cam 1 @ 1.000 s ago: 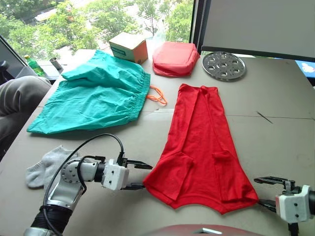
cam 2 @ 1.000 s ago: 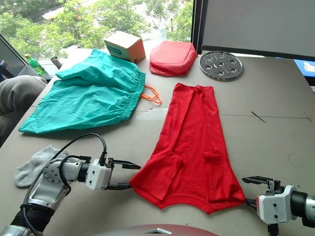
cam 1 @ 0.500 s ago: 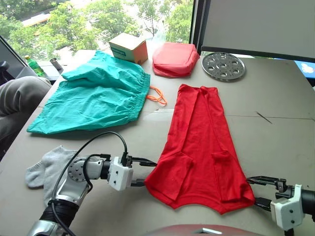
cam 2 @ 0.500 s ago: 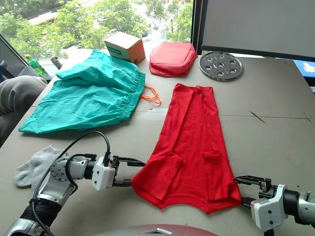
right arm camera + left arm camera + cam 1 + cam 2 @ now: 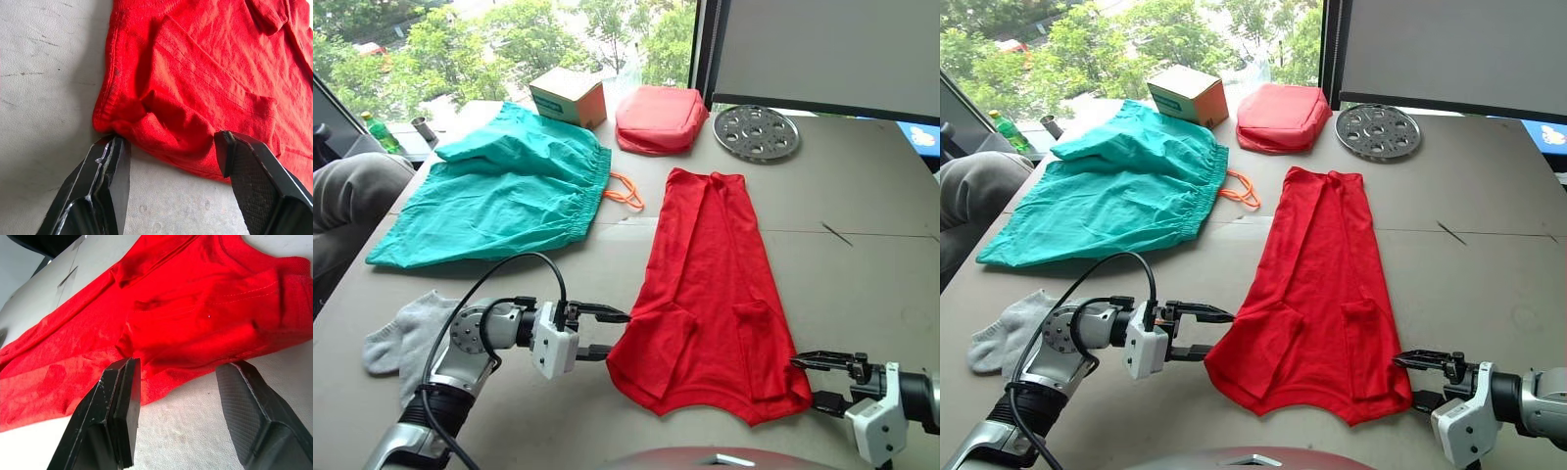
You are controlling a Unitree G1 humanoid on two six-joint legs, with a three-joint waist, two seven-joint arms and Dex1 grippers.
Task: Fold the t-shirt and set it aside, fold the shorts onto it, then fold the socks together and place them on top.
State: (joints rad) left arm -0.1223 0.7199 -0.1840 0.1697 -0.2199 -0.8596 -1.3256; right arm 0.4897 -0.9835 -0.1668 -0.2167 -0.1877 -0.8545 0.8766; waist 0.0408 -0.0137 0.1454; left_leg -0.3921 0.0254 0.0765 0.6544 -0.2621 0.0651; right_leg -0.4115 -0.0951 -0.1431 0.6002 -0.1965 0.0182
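T-shirt (image 5: 713,284) runs lengthwise away from me — my left hand (image 5: 604,332) and right hand (image 5: 822,377), both released, probably bracket its near corners.

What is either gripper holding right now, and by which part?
Nothing yet. The left gripper and right gripper are both open at the near corners of the t-shirt.

Red t-shirt (image 5: 710,284) lies flat, sleeves folded in, teal shorts (image 5: 499,191) spread beyond grey socks (image 5: 406,333)

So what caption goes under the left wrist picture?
Open left gripper closing in on the red t-shirt's edge on the table.
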